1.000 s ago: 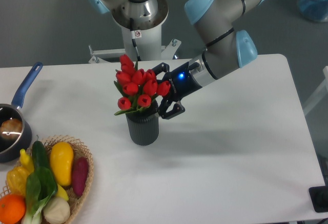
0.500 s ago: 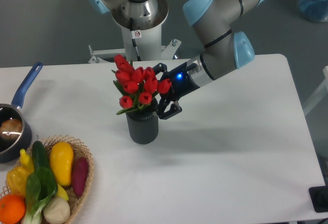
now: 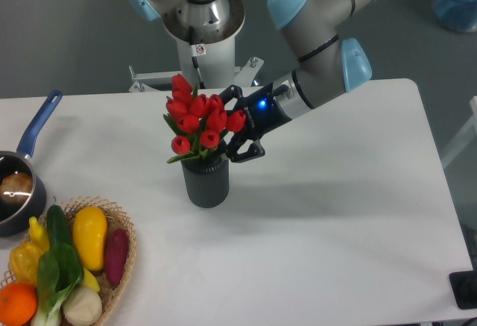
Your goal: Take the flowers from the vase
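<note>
Flowers (image 3: 197,121) sit in the vase (image 3: 206,182) mid-surface (image 3: 335,229), end effector (image 3: 237,128) right beside them, basket (image 3: 123,255) front-left.

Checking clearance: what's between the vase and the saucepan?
Nothing: bare white table between the vase and the blue-handled saucepan in the fixed camera view.

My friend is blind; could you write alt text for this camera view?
A robot arm's gripper reaches into red tulips standing in a dark ribbed vase on a white table; a produce basket and saucepan sit left.
</note>
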{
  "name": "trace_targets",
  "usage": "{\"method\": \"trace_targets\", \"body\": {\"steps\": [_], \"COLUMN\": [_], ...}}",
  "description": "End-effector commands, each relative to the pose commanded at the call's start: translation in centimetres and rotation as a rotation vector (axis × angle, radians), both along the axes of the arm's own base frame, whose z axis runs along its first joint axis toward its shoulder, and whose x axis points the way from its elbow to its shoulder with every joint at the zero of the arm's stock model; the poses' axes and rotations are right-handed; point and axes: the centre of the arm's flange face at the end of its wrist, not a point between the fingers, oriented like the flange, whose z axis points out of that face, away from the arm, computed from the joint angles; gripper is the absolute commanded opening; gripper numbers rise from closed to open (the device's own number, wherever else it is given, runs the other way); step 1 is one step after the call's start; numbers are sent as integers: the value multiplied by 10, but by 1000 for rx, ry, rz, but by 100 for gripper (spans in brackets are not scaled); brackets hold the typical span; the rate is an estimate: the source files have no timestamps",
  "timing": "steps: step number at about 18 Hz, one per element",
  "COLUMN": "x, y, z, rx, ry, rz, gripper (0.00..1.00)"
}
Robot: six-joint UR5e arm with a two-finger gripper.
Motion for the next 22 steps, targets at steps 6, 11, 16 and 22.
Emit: {"method": "trace_targets", "body": {"steps": [6, 11, 16, 22], "x": [2, 2, 3, 5], "y": [-1, 0, -5, -6], "z": [1, 9, 19, 20], "rx": [-5, -3, 8, 13], "ry": [-20, -37, -45, -54], "rz": [12, 38, 59, 66], "gripper": [59, 59, 59, 55]}}
